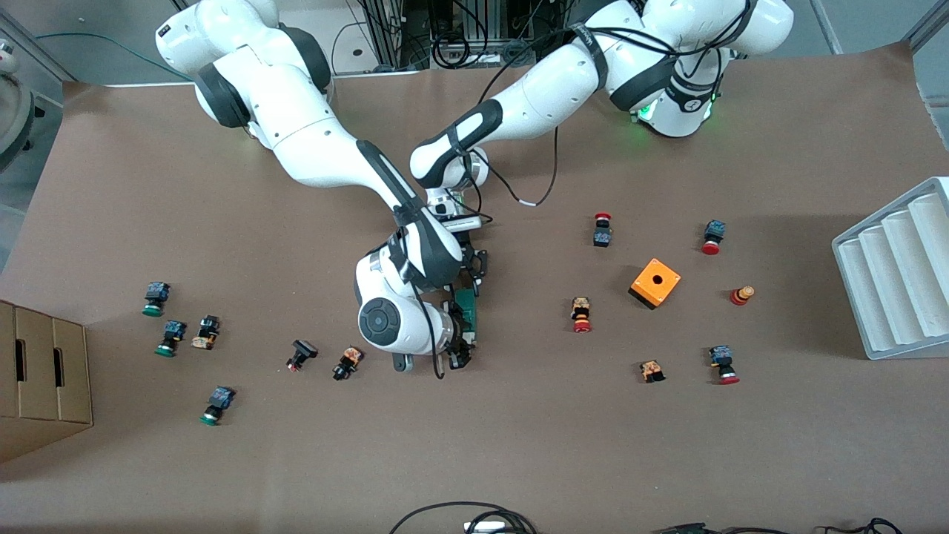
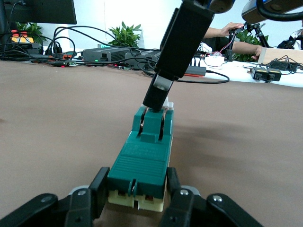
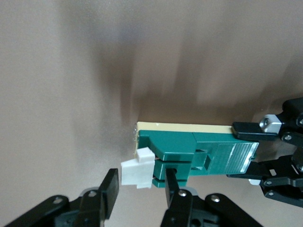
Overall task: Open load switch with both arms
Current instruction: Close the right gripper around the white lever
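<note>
My left hand (image 2: pixel 137 198) pinches the green load switch (image 2: pixel 142 165) still; my right hand (image 3: pixel 137 198), half spread, should tug its white end piece (image 3: pixel 136 171) gently.

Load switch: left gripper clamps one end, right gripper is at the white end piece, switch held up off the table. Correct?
Correct. The load switch is held up off the table; the left wrist view shows it. The left gripper does clamp one end, and the right gripper is at the white end piece.
</note>
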{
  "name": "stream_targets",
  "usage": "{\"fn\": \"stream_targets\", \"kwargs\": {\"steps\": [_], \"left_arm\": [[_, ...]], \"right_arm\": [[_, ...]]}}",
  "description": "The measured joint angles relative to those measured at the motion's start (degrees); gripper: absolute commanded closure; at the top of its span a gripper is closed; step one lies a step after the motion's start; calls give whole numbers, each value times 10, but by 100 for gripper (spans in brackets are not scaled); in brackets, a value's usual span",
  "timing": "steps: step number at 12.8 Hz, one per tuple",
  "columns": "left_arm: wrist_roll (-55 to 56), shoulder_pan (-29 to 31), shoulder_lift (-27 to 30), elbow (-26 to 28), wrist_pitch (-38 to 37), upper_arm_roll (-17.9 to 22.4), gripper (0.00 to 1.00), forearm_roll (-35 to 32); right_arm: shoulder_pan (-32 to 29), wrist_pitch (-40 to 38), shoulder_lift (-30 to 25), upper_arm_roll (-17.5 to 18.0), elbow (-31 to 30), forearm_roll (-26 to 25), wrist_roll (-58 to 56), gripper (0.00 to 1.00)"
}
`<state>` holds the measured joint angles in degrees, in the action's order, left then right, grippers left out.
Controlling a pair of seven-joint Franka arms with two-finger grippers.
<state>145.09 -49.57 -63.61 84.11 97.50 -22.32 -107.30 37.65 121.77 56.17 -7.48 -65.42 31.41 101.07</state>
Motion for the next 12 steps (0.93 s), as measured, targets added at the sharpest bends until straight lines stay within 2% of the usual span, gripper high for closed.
{"fn": "stream_targets", "kwargs": {"steps": [3,10,12], "left_arm": [[0,0,0,0,0,0,41,0],[0,0,0,0,0,0,41,0],[0,0,0,0,0,0,41,0]], "right_arm": [[0,0,0,0,1,0,7,58],[-2,2,1,1,2,0,11,68],[-5,3,1,4,3,0,11,68]]}}
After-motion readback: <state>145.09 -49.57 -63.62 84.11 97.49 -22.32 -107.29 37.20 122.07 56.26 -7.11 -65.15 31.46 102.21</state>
